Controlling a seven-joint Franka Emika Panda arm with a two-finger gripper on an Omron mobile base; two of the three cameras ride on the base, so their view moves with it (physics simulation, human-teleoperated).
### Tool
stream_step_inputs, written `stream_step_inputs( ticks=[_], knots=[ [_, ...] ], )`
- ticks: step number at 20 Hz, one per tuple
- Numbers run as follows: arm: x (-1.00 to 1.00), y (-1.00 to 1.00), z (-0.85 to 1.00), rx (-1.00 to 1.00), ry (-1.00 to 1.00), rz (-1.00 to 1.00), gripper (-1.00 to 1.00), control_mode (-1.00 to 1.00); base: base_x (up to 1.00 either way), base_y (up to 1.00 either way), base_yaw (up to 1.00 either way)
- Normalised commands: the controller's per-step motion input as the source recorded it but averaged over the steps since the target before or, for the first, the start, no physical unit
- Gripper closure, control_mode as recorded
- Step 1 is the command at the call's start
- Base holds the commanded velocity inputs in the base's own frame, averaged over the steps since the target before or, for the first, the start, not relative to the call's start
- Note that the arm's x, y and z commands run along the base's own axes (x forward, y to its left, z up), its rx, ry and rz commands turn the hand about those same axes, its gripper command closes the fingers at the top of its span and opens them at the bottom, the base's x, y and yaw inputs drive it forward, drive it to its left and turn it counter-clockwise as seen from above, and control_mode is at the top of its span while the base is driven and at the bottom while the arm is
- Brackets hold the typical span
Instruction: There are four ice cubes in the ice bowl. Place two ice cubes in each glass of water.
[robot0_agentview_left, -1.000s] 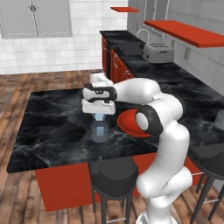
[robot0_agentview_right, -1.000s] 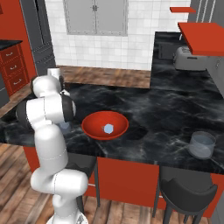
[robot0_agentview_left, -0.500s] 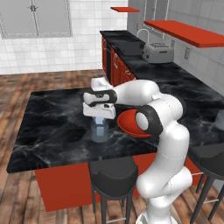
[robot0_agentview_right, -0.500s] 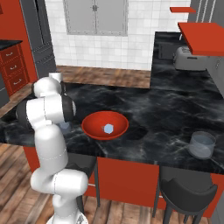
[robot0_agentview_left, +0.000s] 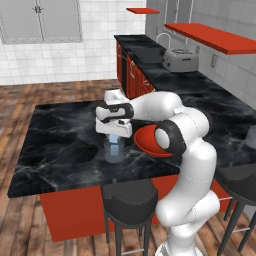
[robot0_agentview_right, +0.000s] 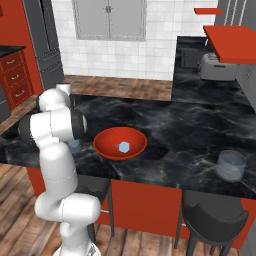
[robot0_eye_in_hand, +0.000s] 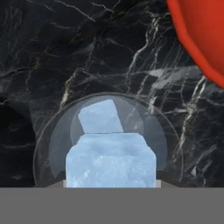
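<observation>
No readable brands, labels or writing anywhere. Your gripper (robot0_agentview_left: 114, 134) hangs straight over the near glass (robot0_agentview_left: 113, 150) on the black marble island counter (robot0_agentview_left: 60, 135); in the hand view that glass (robot0_eye_in_hand: 108, 140) sits directly below, one ice cube (robot0_eye_in_hand: 101, 116) lying inside it and a second ice cube (robot0_eye_in_hand: 110, 160) big and close at the bottom edge, where the fingertips rise. The fingers are clamped on that closer cube. The red ice bowl (robot0_agentview_left: 150, 142) sits just right of the near glass, partly blocked by your own arm; the hand view catches its rim (robot0_eye_in_hand: 199, 37) at top right. From the right base view the bowl (robot0_agentview_right: 120, 142) holds one ice cube (robot0_agentview_right: 123, 147) near its middle. The other glass of water (robot0_agentview_right: 231, 165) stands well apart, at the far right end of the counter near its front edge; no cubes show in it. A silver toaster (robot0_agentview_left: 180, 60) sits on the back counter under a red shelf (robot0_agentview_left: 215, 37). A black stool (robot0_agentview_left: 129, 202) is tucked under the island's near side by the red base panel, a second stool (robot0_agentview_right: 214, 220) below the far glass.
</observation>
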Motion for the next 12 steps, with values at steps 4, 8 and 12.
stream_step_inputs(
  ticks=[4,8,12],
  knots=[
    [0.00,0.00,-0.05,0.00,0.00,-0.05,-1.00,-1.00,0.00,0.00,0.00],
    [0.00,0.00,0.00,0.00,0.00,-0.03,-1.00,-1.00,0.00,0.00,0.00],
    [0.00,0.00,0.00,0.00,0.00,-0.01,-1.00,-1.00,0.00,0.00,0.00]
  ],
)
